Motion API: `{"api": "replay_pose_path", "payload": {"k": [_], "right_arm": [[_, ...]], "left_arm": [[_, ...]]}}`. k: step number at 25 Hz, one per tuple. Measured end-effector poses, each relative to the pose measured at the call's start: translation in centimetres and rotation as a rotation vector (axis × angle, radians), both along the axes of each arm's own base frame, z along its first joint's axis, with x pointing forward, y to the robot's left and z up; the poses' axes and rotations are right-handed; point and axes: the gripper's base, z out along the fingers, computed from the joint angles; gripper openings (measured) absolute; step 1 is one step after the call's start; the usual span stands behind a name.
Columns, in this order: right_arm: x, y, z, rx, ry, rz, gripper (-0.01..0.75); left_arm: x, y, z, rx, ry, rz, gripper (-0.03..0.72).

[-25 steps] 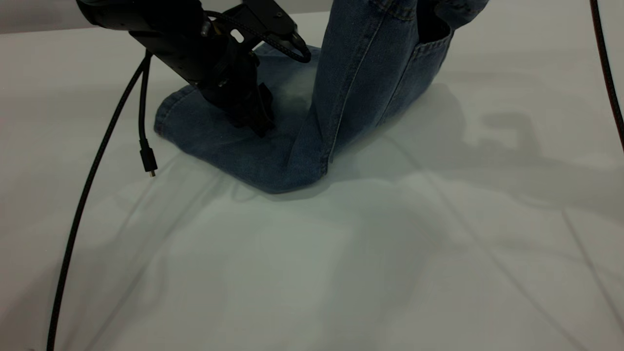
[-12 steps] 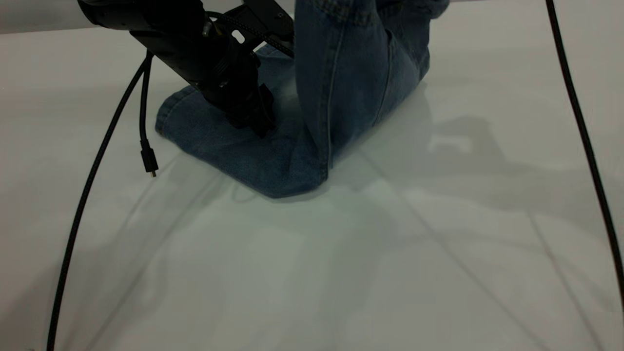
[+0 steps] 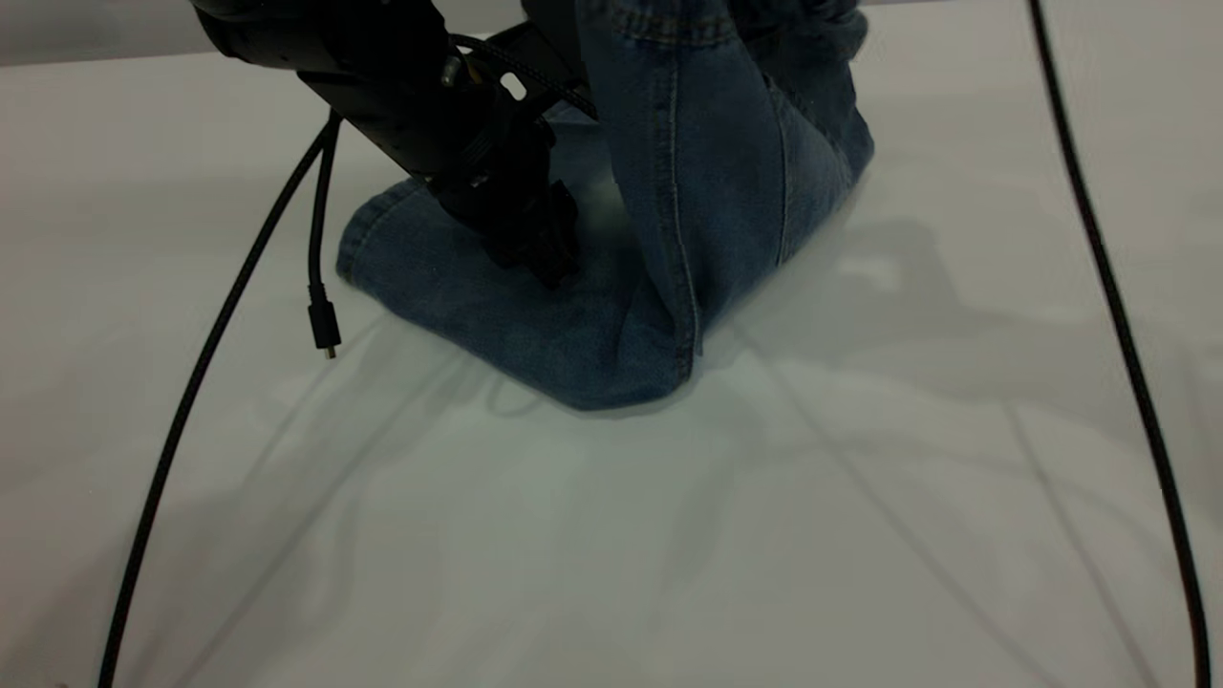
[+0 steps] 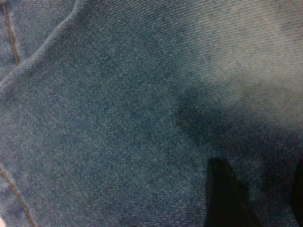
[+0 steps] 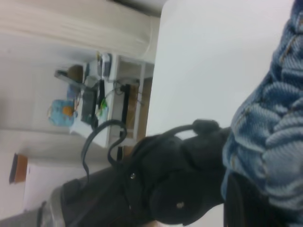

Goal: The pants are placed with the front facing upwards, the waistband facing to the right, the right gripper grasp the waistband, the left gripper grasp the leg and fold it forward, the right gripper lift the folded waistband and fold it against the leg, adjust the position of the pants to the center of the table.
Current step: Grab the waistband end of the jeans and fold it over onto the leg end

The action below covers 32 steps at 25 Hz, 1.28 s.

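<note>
Pinning the pants (image 3: pixel 497 306) leg flat on the bench (image 3: pixel 611 535), the left end effector (image 3: pixel 535 250) presses down, grip unclear. The right end effector, apparently clenched on the waistband (image 5: pixel 270 137), lifts it; the final fold and centering remain.

Left gripper (image 3: pixel 545 258) angled steeply down, tips pressed low. Right gripper out of exterior view, raised overhead, its fingers (image 5: pixel 246 201) clamped.
</note>
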Motion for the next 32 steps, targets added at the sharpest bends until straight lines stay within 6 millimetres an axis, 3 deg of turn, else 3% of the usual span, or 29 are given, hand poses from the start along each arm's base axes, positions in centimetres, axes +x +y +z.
{"api": "replay_pose_path", "payload": {"k": [6, 15, 29, 32], "right_arm": [[1.2, 2.4, -0.7, 0.004, -0.013, 0.063, 0.073], [1.5, 2.4, -1.1, -0.021, -0.012, 0.046, 0.073], [1.7, 2.4, -1.1, -0.019, -0.012, 0.031, 0.073], [1.7, 2.4, -1.3, -0.021, -0.01, 0.039, 0.073]], "left_arm": [[0.0, 0.0, 0.0, -0.002, 0.001, 0.003, 0.334], [0.1, 0.0, 0.4, -0.014, -0.002, 0.016, 0.334], [1.2, 1.1, 6.4, -0.074, -0.122, 0.043, 0.334], [1.5, 1.8, 6.5, -0.07, -0.121, 0.057, 0.334]]}}
